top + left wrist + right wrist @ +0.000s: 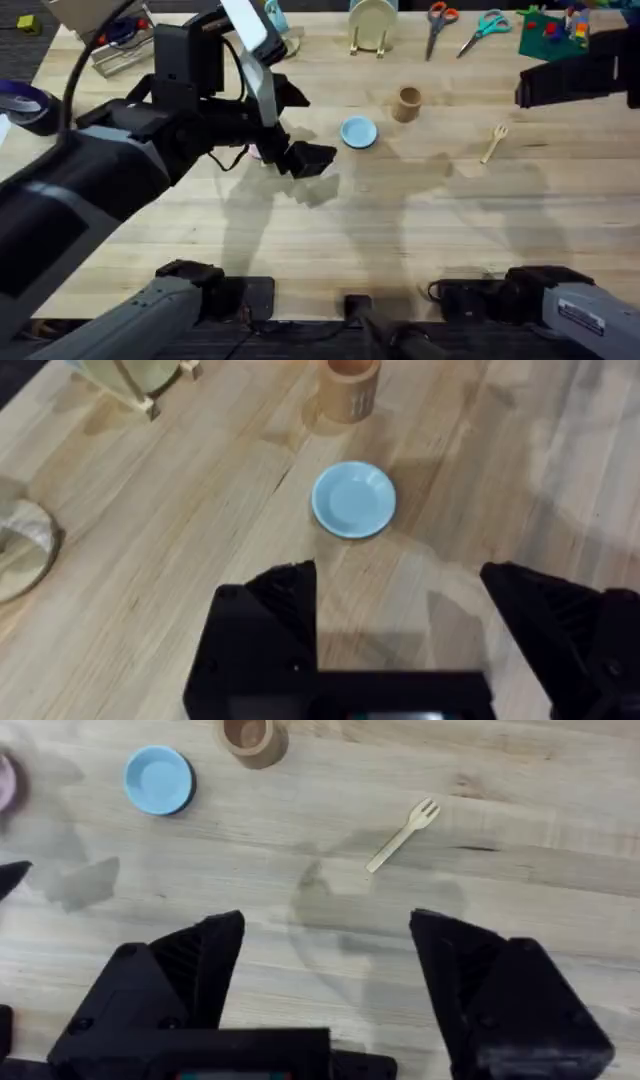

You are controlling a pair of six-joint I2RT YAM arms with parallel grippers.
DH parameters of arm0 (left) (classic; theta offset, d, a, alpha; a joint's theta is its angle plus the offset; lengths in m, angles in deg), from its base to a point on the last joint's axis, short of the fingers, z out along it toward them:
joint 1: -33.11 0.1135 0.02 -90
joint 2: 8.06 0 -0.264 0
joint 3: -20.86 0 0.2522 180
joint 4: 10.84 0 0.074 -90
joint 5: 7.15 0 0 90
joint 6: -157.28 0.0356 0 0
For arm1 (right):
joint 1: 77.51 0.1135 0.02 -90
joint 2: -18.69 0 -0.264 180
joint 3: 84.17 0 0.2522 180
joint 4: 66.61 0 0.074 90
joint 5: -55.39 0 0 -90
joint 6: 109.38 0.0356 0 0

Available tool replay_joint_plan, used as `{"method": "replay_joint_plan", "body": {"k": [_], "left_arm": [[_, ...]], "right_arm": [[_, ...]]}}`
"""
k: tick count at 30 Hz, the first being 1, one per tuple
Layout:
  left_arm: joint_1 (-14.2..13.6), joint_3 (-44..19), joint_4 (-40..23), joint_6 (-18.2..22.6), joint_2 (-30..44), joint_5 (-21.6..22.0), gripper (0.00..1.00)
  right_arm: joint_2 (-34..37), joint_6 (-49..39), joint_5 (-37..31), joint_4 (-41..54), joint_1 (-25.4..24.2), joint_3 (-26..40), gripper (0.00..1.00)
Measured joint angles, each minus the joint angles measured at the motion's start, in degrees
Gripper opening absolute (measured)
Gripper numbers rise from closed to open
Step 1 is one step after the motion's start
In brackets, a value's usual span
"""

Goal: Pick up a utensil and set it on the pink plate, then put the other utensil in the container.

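On the tabletop [520,810] we see the cup [250,740] and fork [403,834] lying beyond our right fingers [325,982] — spread apart, empty. Left fingers [400,635] also apart — the blue plate [353,499] just ahead.

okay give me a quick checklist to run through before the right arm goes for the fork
1. Right gripper open: ok, its fingers stand wide apart.
2. Fork free to grab: ok, it lies flat on bare table, nothing touching it.
3. Cup upright and unblocked: ok, it stands apart from the blue plate.
4. Cup empty: cannot tell, its inside is in shadow.
5. Left gripper out of the way: ok, it is open, on the far side of the blue plate from the fork.
6. Spoon on pink plate: cannot tell, the left arm hides most of the plate.
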Motion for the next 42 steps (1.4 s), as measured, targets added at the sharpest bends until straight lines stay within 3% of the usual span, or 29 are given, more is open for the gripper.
{"method": "replay_joint_plan", "body": {"k": [13,25,29,31,35,42], "left_arm": [[0.0,0.0,3.3,0.6,0.6,-5.4,0.993],[0.0,0.0,3.8,0.6,0.6,-6.1,0.993],[0.0,0.0,3.8,0.6,0.6,-6.1,0.994],[0.0,0.0,3.8,0.6,0.6,-6.1,0.993],[0.0,0.0,3.8,0.6,0.6,-6.2,0.994],[0.0,0.0,3.8,0.6,0.6,-6.2,0.994]], "right_arm": [[0.0,5.9,-0.3,0.0,0.0,0.0,0.996],[0.7,33.1,-13.2,0.0,0.0,-1.0,0.996],[3.6,37.3,-14.4,0.0,0.0,-1.1,0.996],[14.1,44.7,-14.9,0.6,-2.6,-1.1,0.995],[18.6,45.7,-15.0,-0.5,-4.2,-1.8,0.995],[20.8,45.9,-12.0,-13.4,-6.5,-13.9,0.995]]}}
